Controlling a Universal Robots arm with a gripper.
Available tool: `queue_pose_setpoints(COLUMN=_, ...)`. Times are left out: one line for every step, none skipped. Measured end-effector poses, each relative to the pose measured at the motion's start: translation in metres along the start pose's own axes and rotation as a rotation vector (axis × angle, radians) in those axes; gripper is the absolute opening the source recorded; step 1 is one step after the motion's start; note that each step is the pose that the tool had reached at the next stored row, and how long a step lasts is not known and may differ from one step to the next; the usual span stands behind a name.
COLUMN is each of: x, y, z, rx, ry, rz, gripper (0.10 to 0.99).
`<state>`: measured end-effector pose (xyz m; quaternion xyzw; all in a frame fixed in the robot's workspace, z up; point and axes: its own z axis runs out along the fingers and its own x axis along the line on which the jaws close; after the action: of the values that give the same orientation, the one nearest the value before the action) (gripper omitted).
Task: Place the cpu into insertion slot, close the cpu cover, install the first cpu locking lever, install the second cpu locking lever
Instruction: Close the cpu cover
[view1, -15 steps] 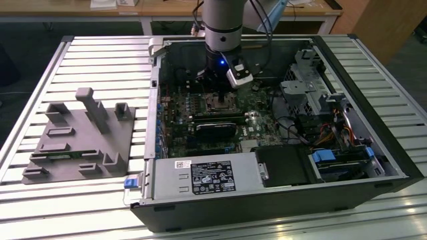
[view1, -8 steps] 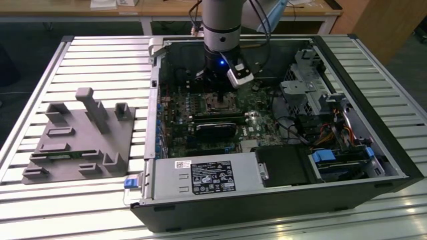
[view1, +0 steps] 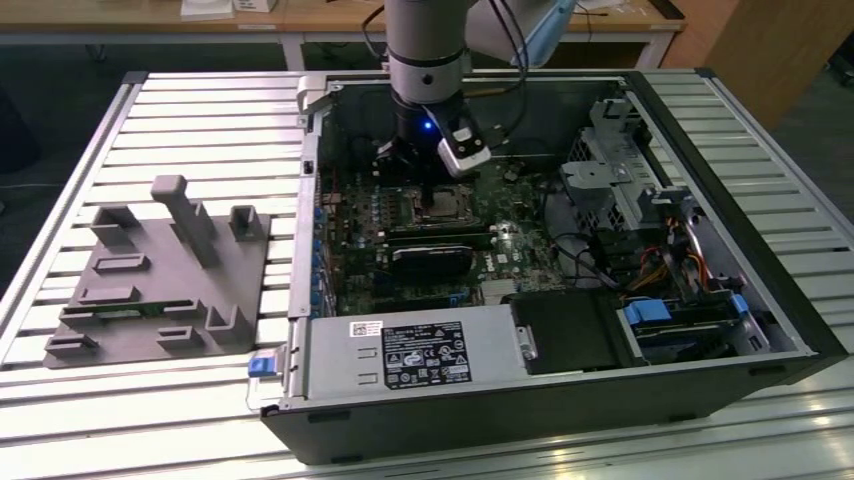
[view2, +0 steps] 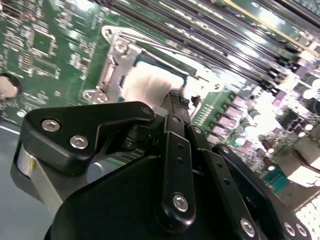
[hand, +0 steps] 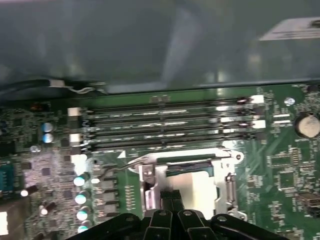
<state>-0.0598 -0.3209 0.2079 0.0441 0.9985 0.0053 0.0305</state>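
Observation:
The cpu (hand: 200, 187) (view2: 147, 85) lies flat in the insertion slot (view1: 438, 206), its pale metal top showing. The silver cpu cover (hand: 149, 181) (view2: 116, 56) lies down around it, framing the chip in its window. A thin wire locking lever (hand: 116, 168) sticks out from one corner of the socket, raised off the board. My gripper (view2: 176, 98) (hand: 170, 196) (view1: 416, 178) hangs just over one edge of the socket, its black fingers pressed together with nothing between them. The far side of the socket is hidden behind the gripper body.
Long black memory slots (hand: 165, 127) run beside the socket. The open computer case (view1: 747, 260) has tall walls, a drive cage (view1: 607, 180) and a power supply (view1: 414, 350). A grey fixture plate (view1: 154, 275) lies on the slatted table at the exterior view's left.

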Motion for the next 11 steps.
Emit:
queue_pose_setpoints(x=0.0021, y=-0.0002, z=0.0, rx=0.0, ry=0.0, rz=-0.002, gripper=0.106)
queue_pose_setpoints(x=0.004, y=-0.0003, z=0.0, rx=0.0, ry=0.0, rz=-0.004, gripper=0.106)
queue_pose_setpoints(x=0.0054, y=-0.0005, z=0.0001, rx=-0.001, ry=0.0001, rz=-0.007, gripper=0.106)
queue_pose_setpoints(x=0.0064, y=-0.0005, z=0.0004, rx=-0.002, ry=0.0001, rz=-0.011, gripper=0.106)
queue_pose_setpoints(x=0.007, y=-0.0006, z=0.0007, rx=-0.003, ry=0.0003, rz=-0.017, gripper=0.106)
queue_pose_setpoints(x=0.0077, y=-0.0007, z=0.0012, rx=-0.004, ry=0.0005, rz=-0.024, gripper=0.106)
queue_pose_setpoints(x=0.0086, y=-0.0008, z=0.0018, rx=-0.005, ry=0.0007, rz=-0.031, gripper=0.106)
queue_pose_setpoints(x=0.0095, y=-0.0009, z=0.0024, rx=-0.006, ry=0.0009, rz=-0.036, gripper=0.106)
queue_pose_setpoints(x=0.0105, y=-0.001, z=0.0031, rx=-0.007, ry=0.0009, rz=-0.041, gripper=0.106)
queue_pose_setpoints(x=0.0116, y=-0.0011, z=0.0037, rx=-0.007, ry=0.001, rz=-0.046, gripper=0.106)
queue_pose_setpoints(x=0.0126, y=-0.0012, z=0.0043, rx=-0.008, ry=0.0011, rz=-0.051, gripper=0.106)
